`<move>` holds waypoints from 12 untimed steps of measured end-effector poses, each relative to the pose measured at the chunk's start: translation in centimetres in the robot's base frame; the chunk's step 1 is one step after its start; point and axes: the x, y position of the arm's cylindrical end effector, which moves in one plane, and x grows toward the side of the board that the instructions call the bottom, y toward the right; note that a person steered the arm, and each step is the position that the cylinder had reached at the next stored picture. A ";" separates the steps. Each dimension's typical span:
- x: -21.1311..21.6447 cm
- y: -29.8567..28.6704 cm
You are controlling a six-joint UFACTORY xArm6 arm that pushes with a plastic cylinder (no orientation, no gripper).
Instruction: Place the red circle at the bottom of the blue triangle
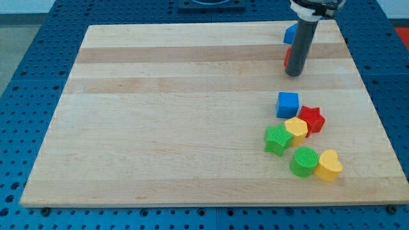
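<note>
My tip (293, 73) rests on the board near the view's top right. The rod hides most of a red block, probably the red circle (287, 57); only a sliver shows at the rod's left edge. A blue block, probably the blue triangle (290, 34), sits just above it, also partly hidden by the rod. The tip is just below the red sliver.
A cluster lies at the view's lower right: a blue cube (287, 104), a red star (312, 119), a yellow block (296, 128), a green star (278, 139), a green circle (305, 161) and a yellow heart (329, 165). The wooden board (179, 115) ends near the tip's right.
</note>
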 end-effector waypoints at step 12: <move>-0.3 3.8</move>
